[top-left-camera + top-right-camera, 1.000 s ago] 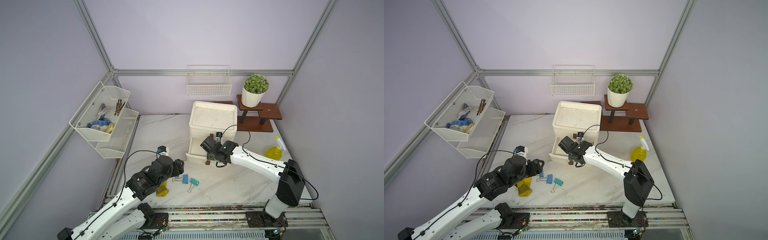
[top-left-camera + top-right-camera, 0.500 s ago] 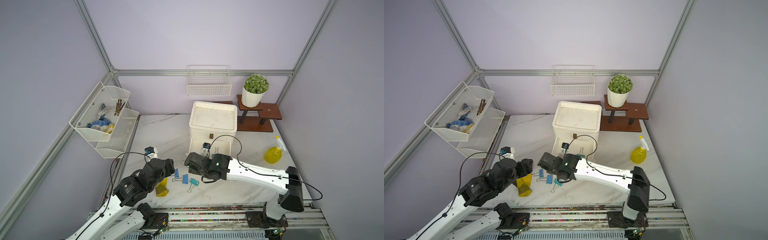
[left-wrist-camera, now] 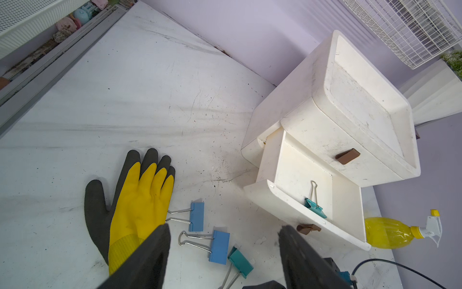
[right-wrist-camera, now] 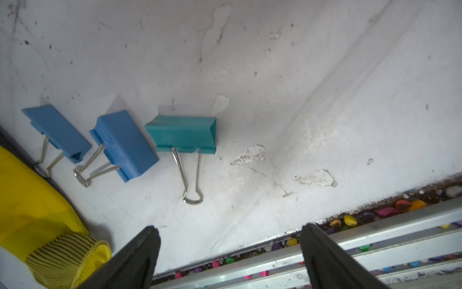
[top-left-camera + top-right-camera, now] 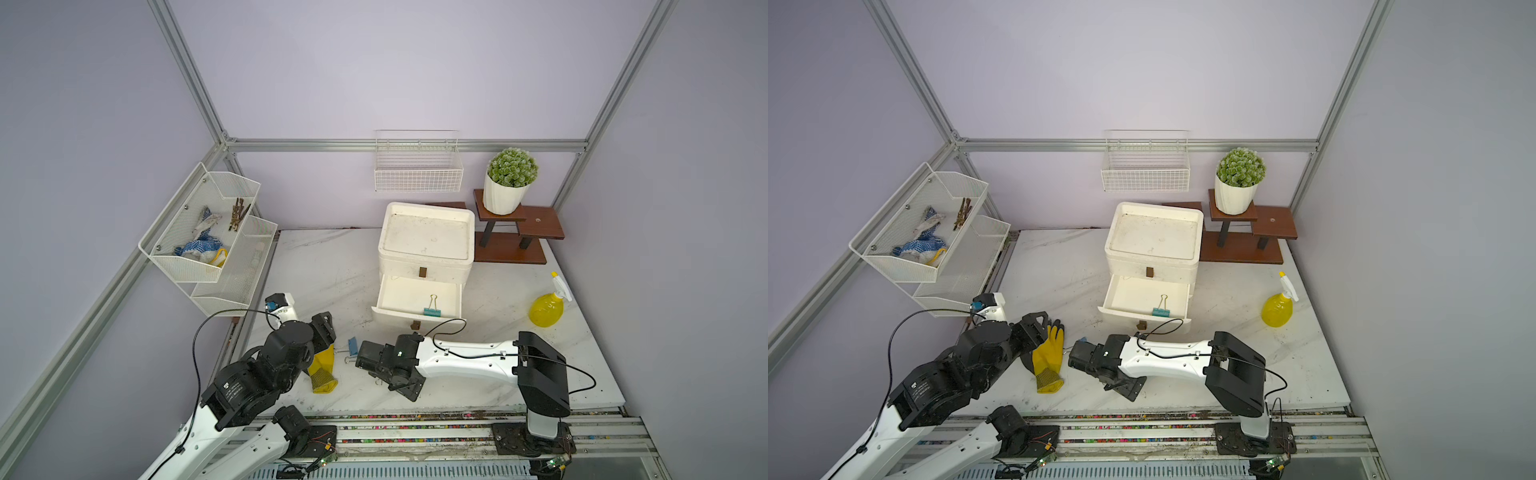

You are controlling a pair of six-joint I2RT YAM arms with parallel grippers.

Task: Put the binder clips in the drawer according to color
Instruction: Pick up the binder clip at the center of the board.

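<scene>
— The right fingers (image 4: 140,257) stand wide apart with nothing between them, over the tabletop (image 4: 325,75).
— And the left fingers (image 3: 150,260)?
— Apart too, empty, above the cuff end of the yellow glove (image 3: 140,200).
— What lies near them?
— A teal clip (image 4: 183,133) flat on the tabletop, close to the right fingers. Beside it is the nearer blue clip (image 4: 125,145), then the farther blue clip (image 4: 57,132), its wire handles at the glove's edge.
— Anything in the drawer?
— A second teal clip (image 5: 432,311) lies in the open lower drawer (image 5: 399,291) of the white cabinet (image 5: 428,237), by the front wall. The upper drawer (image 5: 399,268) is shut.
</scene>
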